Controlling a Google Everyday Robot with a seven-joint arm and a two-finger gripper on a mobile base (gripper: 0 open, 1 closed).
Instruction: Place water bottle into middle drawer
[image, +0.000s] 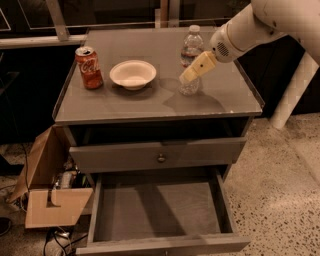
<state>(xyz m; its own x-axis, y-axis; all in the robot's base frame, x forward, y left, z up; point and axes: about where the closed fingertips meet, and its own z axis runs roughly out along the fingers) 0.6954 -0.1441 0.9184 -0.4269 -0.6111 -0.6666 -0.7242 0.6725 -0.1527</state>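
Observation:
The water bottle (191, 46), clear plastic with a white cap and a red-and-white label, stands upright right of centre on the cabinet top (125, 102). My gripper (186, 76) reaches in from the upper right on the white arm and sits right at the bottle's lower half, overlapping it in view. The middle drawer (155, 212) is pulled out wide below, with a bare grey floor and low side walls.
A red Coca-Cola can (89, 67) and a white bowl (132, 74) stand on the left half of the top. A drawer front with a round knob (161, 158) lies above the open drawer. An open cardboard box (47, 185) sits at the cabinet's left.

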